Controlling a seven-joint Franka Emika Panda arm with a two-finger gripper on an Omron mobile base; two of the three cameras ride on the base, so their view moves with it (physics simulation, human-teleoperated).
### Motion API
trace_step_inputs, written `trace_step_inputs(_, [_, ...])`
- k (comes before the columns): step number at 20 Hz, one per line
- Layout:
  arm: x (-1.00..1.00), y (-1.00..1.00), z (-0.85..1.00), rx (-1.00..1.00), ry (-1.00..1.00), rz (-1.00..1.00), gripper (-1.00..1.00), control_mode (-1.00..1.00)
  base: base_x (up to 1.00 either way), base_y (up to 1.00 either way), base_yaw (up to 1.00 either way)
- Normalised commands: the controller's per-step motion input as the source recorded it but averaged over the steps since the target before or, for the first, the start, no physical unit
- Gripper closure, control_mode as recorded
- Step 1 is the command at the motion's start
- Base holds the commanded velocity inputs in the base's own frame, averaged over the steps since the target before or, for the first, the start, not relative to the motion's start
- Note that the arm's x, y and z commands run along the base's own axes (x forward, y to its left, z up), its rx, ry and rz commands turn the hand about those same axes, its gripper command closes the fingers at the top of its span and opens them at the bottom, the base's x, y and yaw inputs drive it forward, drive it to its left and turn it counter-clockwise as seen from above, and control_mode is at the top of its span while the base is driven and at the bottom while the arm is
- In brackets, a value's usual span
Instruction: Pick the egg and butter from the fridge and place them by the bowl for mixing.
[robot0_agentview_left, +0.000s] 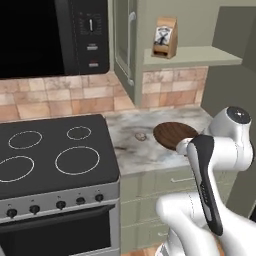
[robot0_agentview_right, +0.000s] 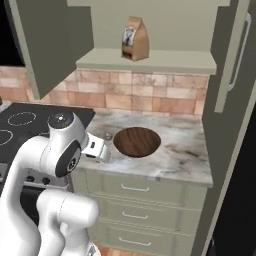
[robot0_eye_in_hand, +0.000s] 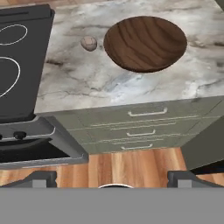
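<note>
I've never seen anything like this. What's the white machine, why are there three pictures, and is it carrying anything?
The white machine is a robot arm on a base that can drive, in a computer-drawn kitchen. Two pictures come from cameras on the base, behind the arm to its left and right. The third comes from a camera on the hand, looking down past its tool, whose fingers stand wide open and hold nothing. On the marble counter lie a dark wooden bowl and, beside it, apart from it, a small pale egg. A stove stands next to the counter, and a brown bag sits on the shelf above.
</note>
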Motion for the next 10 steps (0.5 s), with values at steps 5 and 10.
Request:
trace_step_inputs(5, [0.00,0.00,0.00,0.00,0.00,0.00,-1.00,1.00,-0.81,0.00,-0.04])
trace_step_inputs(10, [0.00,0.00,0.00,0.00,0.00,0.00,-1.00,1.00,-0.77,-0.05,-0.16])
